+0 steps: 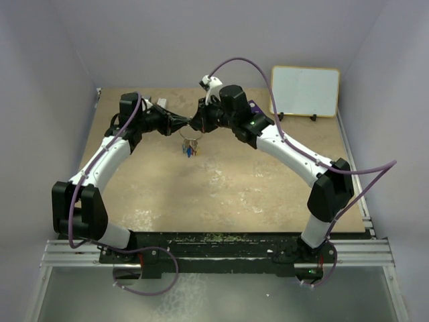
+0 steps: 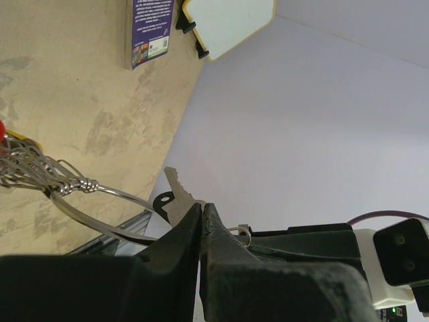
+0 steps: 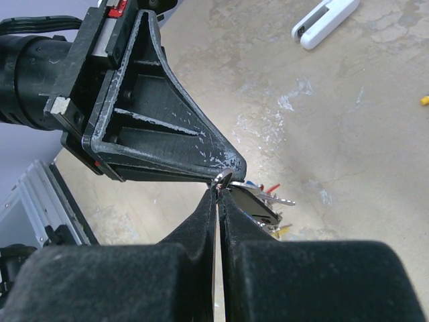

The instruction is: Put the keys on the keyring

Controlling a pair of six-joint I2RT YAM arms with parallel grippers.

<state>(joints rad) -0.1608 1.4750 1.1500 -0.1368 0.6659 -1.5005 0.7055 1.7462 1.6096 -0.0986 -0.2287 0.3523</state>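
Note:
Above the middle of the table my two grippers meet tip to tip. My left gripper (image 1: 183,125) (image 2: 201,206) is shut on a silvery key (image 2: 174,191), whose toothed blade sticks out past the fingertips. My right gripper (image 1: 200,124) (image 3: 219,190) is shut on the thin wire keyring (image 3: 225,178) (image 2: 100,194) right at the left gripper's tip. The ring (image 1: 191,137) hangs between them. Several keys (image 1: 190,150) (image 3: 265,201) with blue, red and yellow tags dangle from it above the table.
A purple card (image 2: 151,30) lies behind the right arm, and a small whiteboard (image 1: 305,90) leans at the back right. A white plastic piece (image 3: 325,23) lies on the tan table (image 1: 234,188). A small yellow bit (image 3: 424,100) lies farther off.

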